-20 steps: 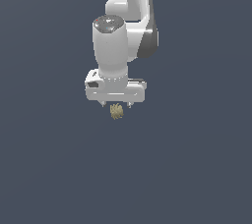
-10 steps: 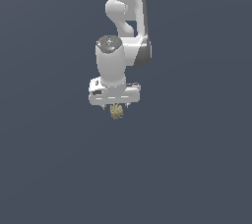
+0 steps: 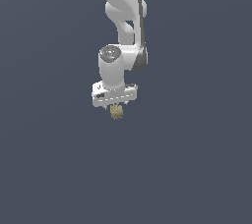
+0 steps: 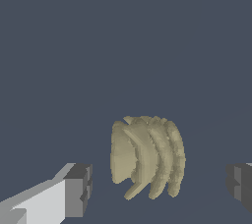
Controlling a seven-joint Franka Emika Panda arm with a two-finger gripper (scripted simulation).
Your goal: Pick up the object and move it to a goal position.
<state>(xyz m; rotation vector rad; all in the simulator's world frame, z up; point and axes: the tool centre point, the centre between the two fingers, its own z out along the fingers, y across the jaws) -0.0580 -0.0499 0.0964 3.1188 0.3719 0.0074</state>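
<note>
Overhead, from my remote station: the gripper (image 3: 115, 105) hangs with the tan lump (image 3: 116, 112) just beneath it. On the wrist view, left to right, one finger (image 4: 78, 189), the lump (image 4: 146, 156), the other finger (image 4: 239, 182), spread apart, neither touching it. My read: centre it, close gently across its ridged sides, then carry it.

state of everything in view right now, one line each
object: tan ridged lump, sits between the two fingers with a clear gap on each side, not gripped.
gripper: open, pointing down, fingers apart around the object.
fingers: dark pads, neither touches the object in the wrist view.
arm: reaches down from above, wrist over the object.
</note>
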